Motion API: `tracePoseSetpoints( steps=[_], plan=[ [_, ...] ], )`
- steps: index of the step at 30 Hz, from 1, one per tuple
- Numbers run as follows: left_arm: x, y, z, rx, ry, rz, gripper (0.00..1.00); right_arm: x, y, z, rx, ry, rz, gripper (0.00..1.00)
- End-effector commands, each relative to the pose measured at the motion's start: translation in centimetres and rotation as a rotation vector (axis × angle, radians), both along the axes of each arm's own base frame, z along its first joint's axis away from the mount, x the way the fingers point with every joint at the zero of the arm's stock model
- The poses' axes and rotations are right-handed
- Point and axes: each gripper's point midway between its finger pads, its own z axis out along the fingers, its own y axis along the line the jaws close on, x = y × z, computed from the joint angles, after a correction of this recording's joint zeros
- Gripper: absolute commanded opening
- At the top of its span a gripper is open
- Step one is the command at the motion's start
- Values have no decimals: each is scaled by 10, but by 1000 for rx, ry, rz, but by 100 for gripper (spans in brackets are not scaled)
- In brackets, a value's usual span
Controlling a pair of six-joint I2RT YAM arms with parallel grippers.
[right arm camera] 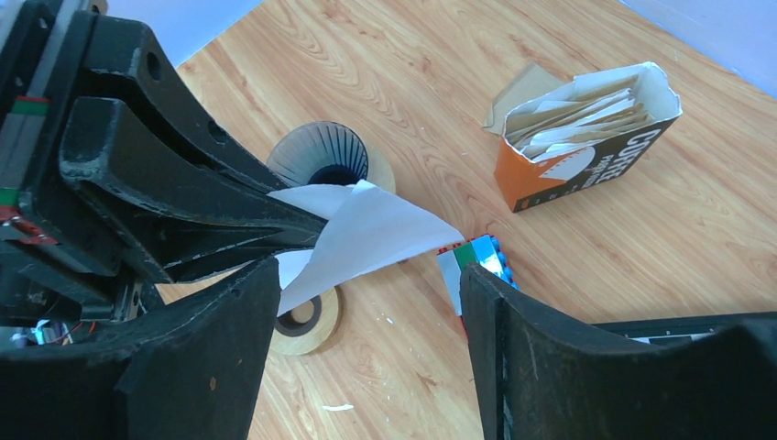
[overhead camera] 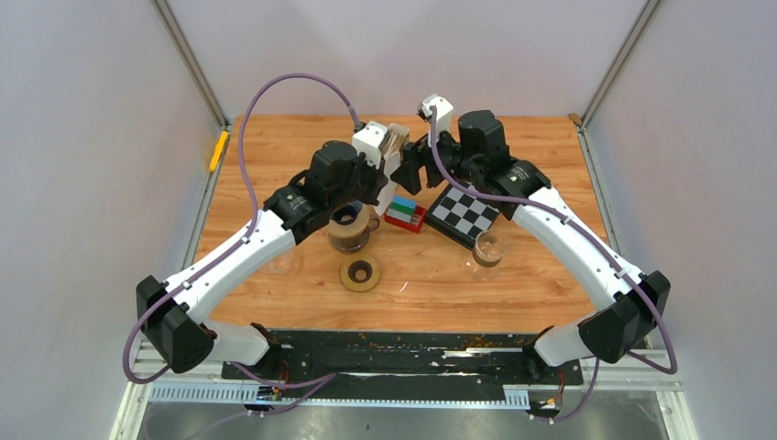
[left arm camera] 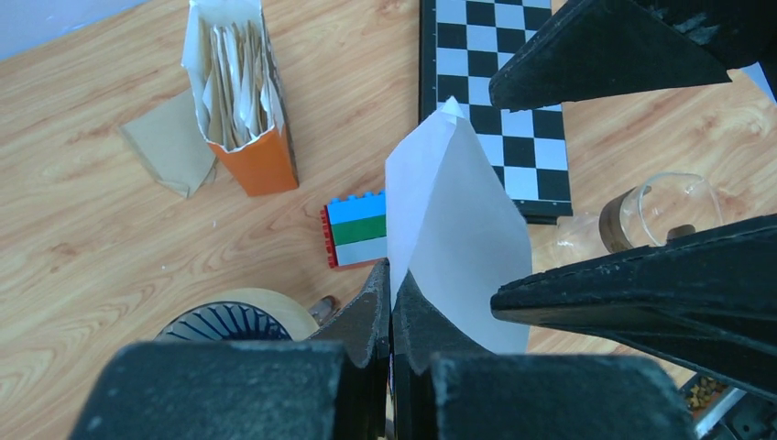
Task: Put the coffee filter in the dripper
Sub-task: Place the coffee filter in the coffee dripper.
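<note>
The left tool (left arm camera: 389,280) pinches the lower edge of the white coffee filter (left arm camera: 458,229), holding it off the tabletop (left arm camera: 73,247) with its tip pointing out toward the right arm. The right tool (right arm camera: 366,275) stands wide, straddling the paper, and no contact is visible. The dripper (left arm camera: 229,321) sits just below and beside the left tool. That arm is nearer, so the filter looks set to swing back and down.
</note>
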Motion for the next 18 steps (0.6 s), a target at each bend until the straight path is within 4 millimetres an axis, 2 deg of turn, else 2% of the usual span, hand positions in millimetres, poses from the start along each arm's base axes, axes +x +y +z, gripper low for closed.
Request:
tracePoseSetpoints(
  steps=[1,8,18],
  plan=[
    [9,-4,31,-71,-64,39,0,10,-2,19,3,-59,-66,70],
    [10,0,33,-71,-77,55,0,19,-17,20,-49,-113,-134,59],
    [7,-3,36,-78,-83,28,0,18,-13,14,-71,-117,-113,41]
  ],
)
